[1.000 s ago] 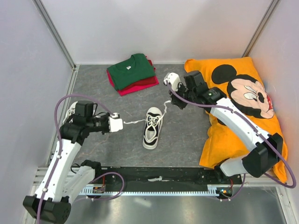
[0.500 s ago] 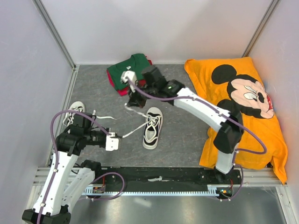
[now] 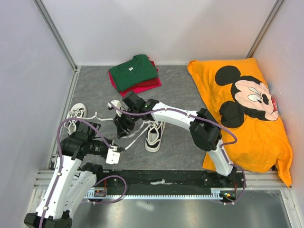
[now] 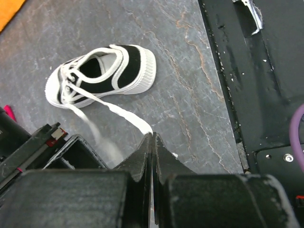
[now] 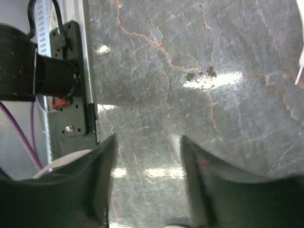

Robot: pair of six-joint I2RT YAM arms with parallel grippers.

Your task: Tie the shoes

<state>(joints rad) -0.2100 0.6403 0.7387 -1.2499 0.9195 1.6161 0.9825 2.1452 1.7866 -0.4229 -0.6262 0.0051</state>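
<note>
One of the shoes (image 3: pixel 155 134), white with dark lining, lies mid-table; in the left wrist view this shoe (image 4: pixel 102 76) stands on its sole. Its lace (image 4: pixel 126 116) runs to my left gripper (image 4: pixel 152 136), which is shut on it. From above, the left gripper (image 3: pixel 115 153) sits near-left of that shoe with the lace (image 3: pixel 134 137) stretched between them. The other shoe (image 3: pixel 76 114) lies by the left wall. My right gripper (image 3: pixel 121 129) hangs just left of the middle shoe; the wrist view shows that gripper (image 5: pixel 147 142) open over bare floor.
Folded green and red shirts (image 3: pixel 135 74) lie at the back. An orange cartoon-mouse pillow (image 3: pixel 247 109) fills the right side. The black base rail (image 3: pixel 161 178) runs along the near edge. The right arm stretches across the table above the middle shoe.
The right arm swung from the pillow side across to the left of the middle shoe and opened its jaws. The left gripper drew the lace back toward the near edge.
</note>
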